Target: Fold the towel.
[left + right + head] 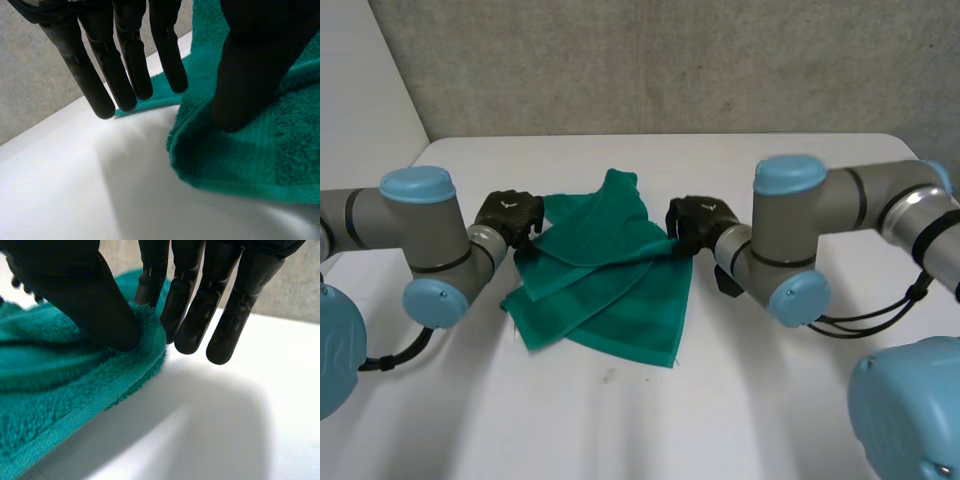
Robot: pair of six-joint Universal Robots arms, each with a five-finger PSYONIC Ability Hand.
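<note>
Head view: you saw the left hand (510, 215) at the left edge and the right hand (696, 222) pinching the right edge of the towel (605, 295) at frame centre, on the table (740, 400).

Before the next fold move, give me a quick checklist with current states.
1. Right hand pinching the towel at its right edge: ok.
2. Left hand holding the towel's left edge: cannot tell.
3. Towel layers lined up: not ok, they lie skewed and rumpled.
4. Towel wholly on the table: ok.
5. Hands opposite each other across the towel: ok.
</note>
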